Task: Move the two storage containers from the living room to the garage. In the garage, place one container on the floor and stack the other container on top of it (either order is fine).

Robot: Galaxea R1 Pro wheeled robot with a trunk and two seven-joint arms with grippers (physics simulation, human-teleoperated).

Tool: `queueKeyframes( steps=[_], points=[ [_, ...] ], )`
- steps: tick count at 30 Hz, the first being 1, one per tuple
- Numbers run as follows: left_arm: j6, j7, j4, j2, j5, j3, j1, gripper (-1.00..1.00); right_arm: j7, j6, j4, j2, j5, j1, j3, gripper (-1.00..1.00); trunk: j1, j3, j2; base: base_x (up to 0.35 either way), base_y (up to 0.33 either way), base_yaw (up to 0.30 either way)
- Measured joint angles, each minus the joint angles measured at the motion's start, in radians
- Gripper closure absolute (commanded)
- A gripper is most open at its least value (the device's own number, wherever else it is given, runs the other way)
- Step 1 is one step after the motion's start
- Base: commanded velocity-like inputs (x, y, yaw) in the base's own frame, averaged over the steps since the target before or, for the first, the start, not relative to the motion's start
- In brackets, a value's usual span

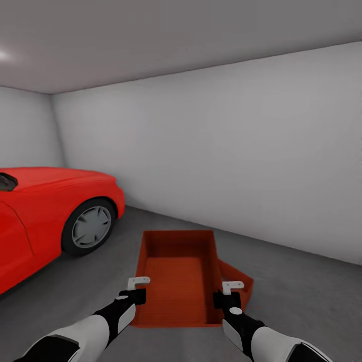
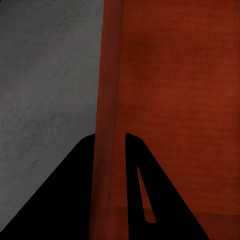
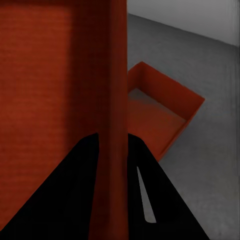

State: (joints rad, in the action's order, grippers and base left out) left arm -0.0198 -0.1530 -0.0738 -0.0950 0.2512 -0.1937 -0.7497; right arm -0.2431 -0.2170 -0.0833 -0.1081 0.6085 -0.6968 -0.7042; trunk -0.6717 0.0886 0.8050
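Note:
In the garage, I hold one orange-red storage container [image 1: 176, 281] out in front of me above the grey concrete floor [image 1: 306, 301]. My left gripper [image 1: 137, 290] is shut on its left wall [image 2: 107, 90], one finger on each side. On the opposite side, the right gripper [image 1: 232, 294] is shut on the right wall [image 3: 112, 75]. The second storage container [image 1: 240, 279] rests on the floor below and to the right, mostly hidden behind the held one. The right wrist view shows this second container [image 3: 162, 107] open-topped and empty.
A red car [image 1: 40, 211] is parked at the left, its front wheel [image 1: 91, 227] near the held bin. A plain white wall [image 1: 226, 151] runs behind. Bare concrete lies to the right and in front.

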Motion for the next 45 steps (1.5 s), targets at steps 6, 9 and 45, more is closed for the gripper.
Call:
queueKeyframes(
  steps=[6,9,45],
  points=[
    [0.000,-0.001,0.000,0.000,0.000,0.000,0.000,1.00,0.001,0.000,0.000,0.000,0.000,0.000,0.000,1.00,0.000,0.000,0.000,0.288,0.244,-0.283],
    [-0.001,-0.001,0.000,0.000,0.000,0.001,0.000,1.00,0.001,0.000,0.000,0.000,0.000,0.000,0.000,1.00,0.000,0.000,0.000,0.287,0.245,-0.209],
    [-0.001,0.001,0.000,0.001,0.000,0.001,0.000,1.00,-0.001,0.000,0.000,-0.001,-0.001,0.000,-0.001,1.00,0.000,0.000,0.000,0.282,0.254,-0.068]
  ],
)
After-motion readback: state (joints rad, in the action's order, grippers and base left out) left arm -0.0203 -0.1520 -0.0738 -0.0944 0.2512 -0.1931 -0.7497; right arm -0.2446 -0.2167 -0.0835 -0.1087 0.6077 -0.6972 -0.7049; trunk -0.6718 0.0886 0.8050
